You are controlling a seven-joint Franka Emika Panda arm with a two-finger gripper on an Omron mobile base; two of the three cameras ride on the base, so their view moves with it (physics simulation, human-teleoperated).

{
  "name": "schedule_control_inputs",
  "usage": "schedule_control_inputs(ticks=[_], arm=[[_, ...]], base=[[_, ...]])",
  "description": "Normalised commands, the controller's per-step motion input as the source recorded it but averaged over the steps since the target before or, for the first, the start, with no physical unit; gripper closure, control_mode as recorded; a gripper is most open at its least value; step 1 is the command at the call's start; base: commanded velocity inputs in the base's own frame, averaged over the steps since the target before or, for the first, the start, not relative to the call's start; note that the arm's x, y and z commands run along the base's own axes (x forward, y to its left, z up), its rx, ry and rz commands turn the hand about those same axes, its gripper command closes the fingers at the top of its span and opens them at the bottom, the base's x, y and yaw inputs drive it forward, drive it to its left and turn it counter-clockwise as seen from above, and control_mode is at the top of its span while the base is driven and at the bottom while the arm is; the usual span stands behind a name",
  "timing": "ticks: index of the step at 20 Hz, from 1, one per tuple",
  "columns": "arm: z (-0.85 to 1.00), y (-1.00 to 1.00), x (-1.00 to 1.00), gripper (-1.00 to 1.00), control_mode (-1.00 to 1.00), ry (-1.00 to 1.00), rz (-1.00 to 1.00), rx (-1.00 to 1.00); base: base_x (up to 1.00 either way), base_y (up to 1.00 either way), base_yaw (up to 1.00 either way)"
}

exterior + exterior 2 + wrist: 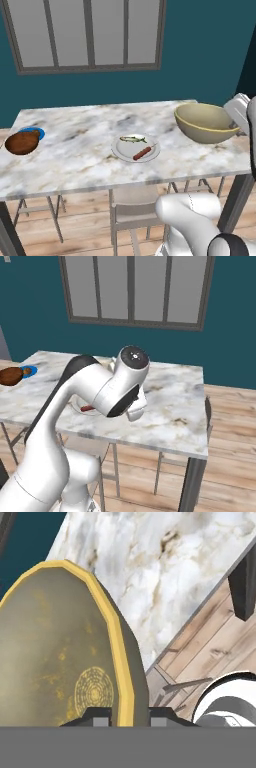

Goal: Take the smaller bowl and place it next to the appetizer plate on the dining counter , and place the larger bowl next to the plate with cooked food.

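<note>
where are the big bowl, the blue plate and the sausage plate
big bowl [206, 121], left base view, inner wall
blue plate [38, 132], left base view, edge showing behind the brown bowl
sausage plate [122, 150], left base view, bare left part

The robot's arm [100, 391] hides most of the plate with cooked food [80, 406] in the right base view; the smaller bowl [10, 376] covers much of the appetizer plate [30, 371].

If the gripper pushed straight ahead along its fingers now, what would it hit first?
Nothing new: the gripper already straddles the larger bowl's rim. Past it lies the dining counter, though depth is unclear.
</note>
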Motion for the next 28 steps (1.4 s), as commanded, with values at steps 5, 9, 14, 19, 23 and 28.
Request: schedule_control_inputs(ticks=[5,9,14,19,23,28], arm=[[-0.59,-0.01,0.63,1.00,-1.00,-0.06,0.00,0.00],[-0.52,-0.04,0.42,1.00,-1.00,-0.26,0.00,0.00],[-0.61,-0.02,0.73,1.00,-1.00,-0.05,0.00,0.00],[-0.37,-0.17,0.77,1.00,-1.00,0.17,0.00,0.03],[-0.25,-0.33,0.56,1.00,-1.00,0.04,0.04,0.05],[-0.27,-0.30,0.47,1.00,-1.00,0.00,0.06,0.03]], base=[[0.00,0.00,0.00],[0.00,0.00,0.00],[0.00,0.00,0.00],[0.00,0.00,0.00],[0.00,0.00,0.00],[0.00,0.00,0.00]])
